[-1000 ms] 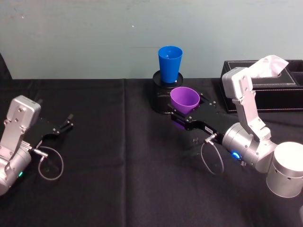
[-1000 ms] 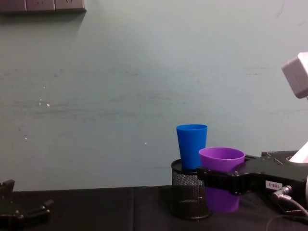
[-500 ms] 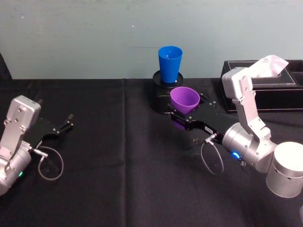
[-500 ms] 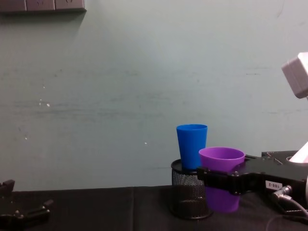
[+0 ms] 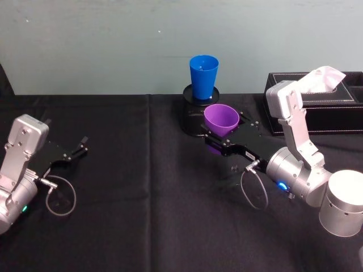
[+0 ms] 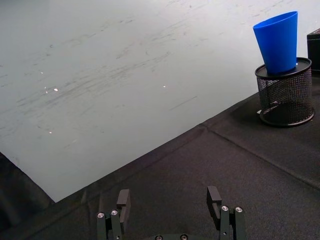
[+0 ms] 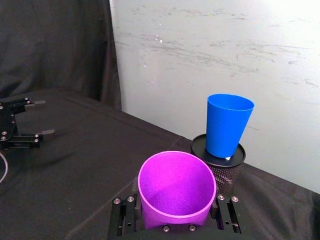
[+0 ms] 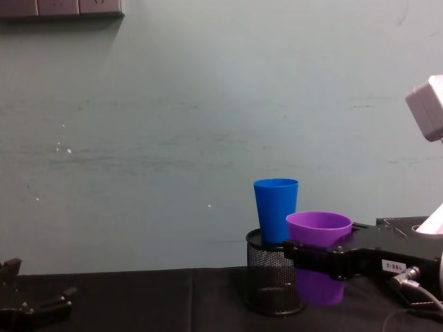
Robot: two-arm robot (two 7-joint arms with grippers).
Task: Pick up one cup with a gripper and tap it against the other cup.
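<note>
Behind black cloth [image 5: 142, 198], perhaps scuffed wall [image 5: 85, 39]

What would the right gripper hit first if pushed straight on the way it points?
Probably the black mesh pot: the right gripper, shut on the purple cup, points at it, and that cup hangs mostly at pot height, below the blue cup. Depth is uncertain.

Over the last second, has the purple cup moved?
No. In the chest view the purple cup keeps its place against the mesh pot.
</note>
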